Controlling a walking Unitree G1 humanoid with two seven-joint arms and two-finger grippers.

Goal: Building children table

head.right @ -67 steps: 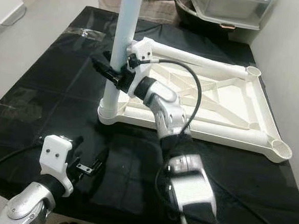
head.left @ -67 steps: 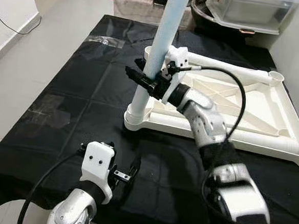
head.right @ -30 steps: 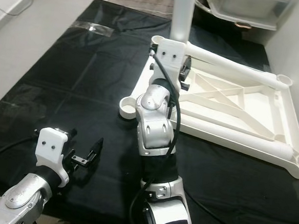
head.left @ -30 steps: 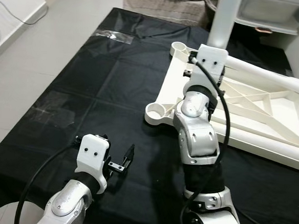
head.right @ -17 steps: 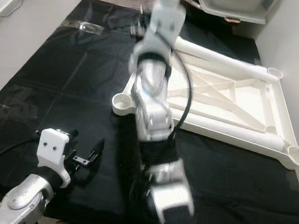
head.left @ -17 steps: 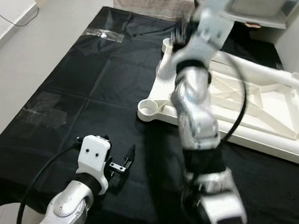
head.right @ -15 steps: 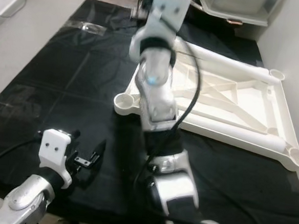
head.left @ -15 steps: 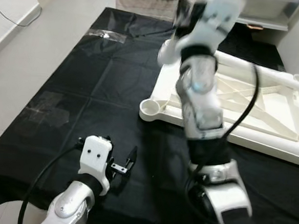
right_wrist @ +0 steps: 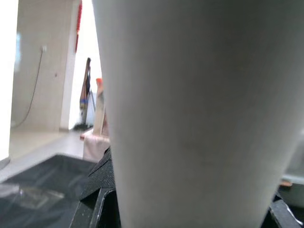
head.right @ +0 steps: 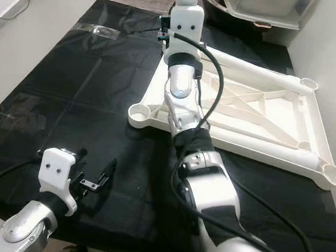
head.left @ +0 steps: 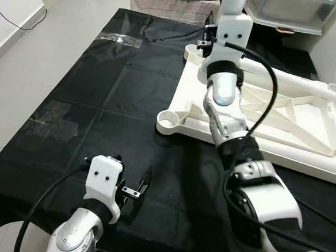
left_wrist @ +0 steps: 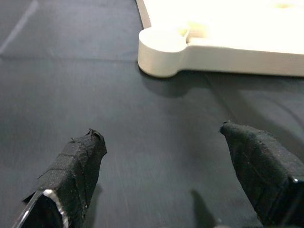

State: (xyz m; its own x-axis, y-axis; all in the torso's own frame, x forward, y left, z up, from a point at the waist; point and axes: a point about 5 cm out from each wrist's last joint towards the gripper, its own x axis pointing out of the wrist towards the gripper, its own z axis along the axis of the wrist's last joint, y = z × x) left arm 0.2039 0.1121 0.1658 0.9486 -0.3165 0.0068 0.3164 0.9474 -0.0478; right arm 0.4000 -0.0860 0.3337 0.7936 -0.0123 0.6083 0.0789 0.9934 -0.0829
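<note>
Left eye view: black mat point(head.left: 101, 87) is covered w/ upturned white tabletop point(head.left: 284, 119). Table leg point(head.left: 233, 1) is clamped upright by right gripper point(head.left: 212, 34) above tabletop's left side; misalignment could jam or tip it. Left gripper point(head.left: 130, 188) is kept wide, empty.

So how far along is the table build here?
Early. Done: the tabletop lies upside down on the black cloth. In hand: the right gripper holds a white leg upright above the tabletop's left side; it is not seated. Left: four corner sockets in view are empty. The left gripper hovers open, idle.
</note>
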